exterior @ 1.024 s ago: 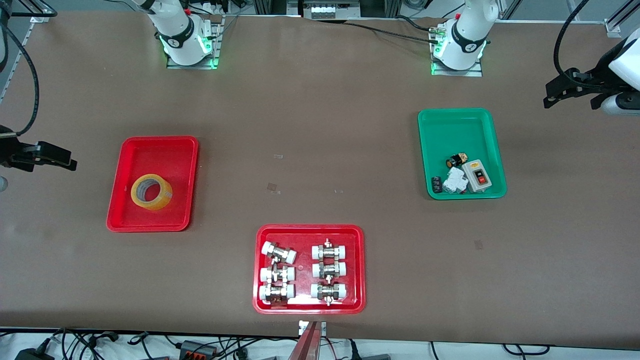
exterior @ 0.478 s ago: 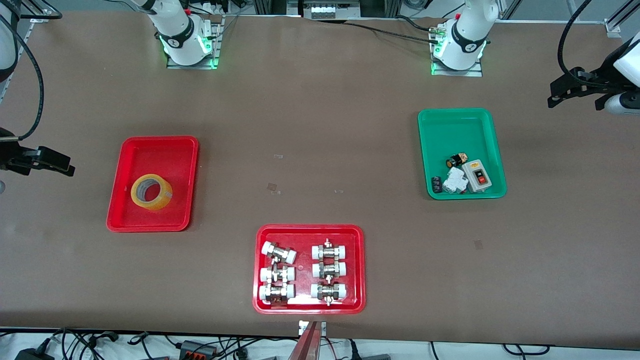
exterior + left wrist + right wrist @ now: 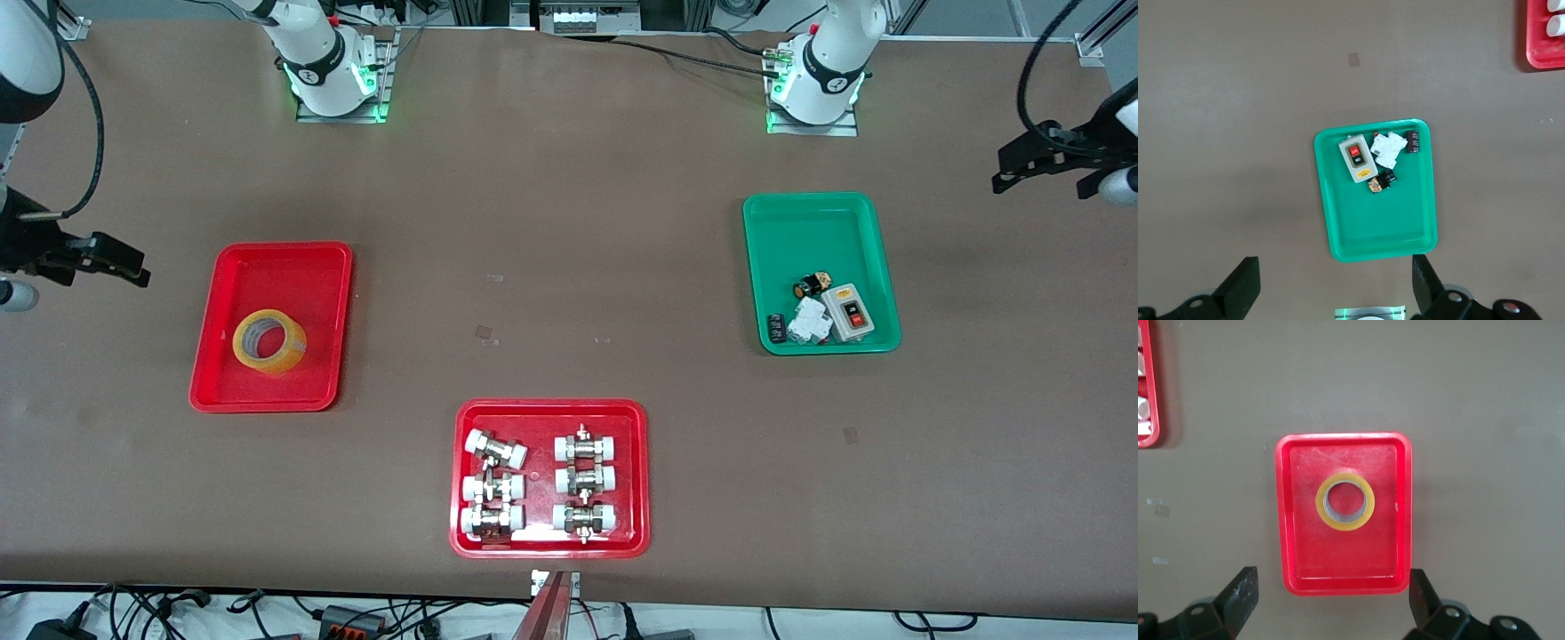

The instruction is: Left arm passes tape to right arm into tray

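The yellow tape roll [image 3: 286, 356] lies flat in the plain red tray [image 3: 267, 267] toward the right arm's end of the table. In the right wrist view the tape [image 3: 1345, 525] sits mid-tray [image 3: 1338, 553]. My right gripper [image 3: 140, 269] is open and empty, high over the table edge beside that tray; its fingers frame the tray's rim in its wrist view [image 3: 1333, 577]. My left gripper [image 3: 999, 172] is open and empty, high over the left arm's end of the table; it looks down on the green tray in its wrist view [image 3: 1335, 267].
A green tray [image 3: 818, 231] holding a switch box and small electrical parts lies toward the left arm's end; it also shows in the left wrist view [image 3: 1378, 227]. A red tray [image 3: 551, 411] with metal pipe fittings sits nearest the front camera. Two green-lit bases stand along the robots' side.
My right gripper has shifted toward the robots' side and slightly toward the plain red tray. My left gripper has drawn outward, away from the green tray. The tape has not moved.
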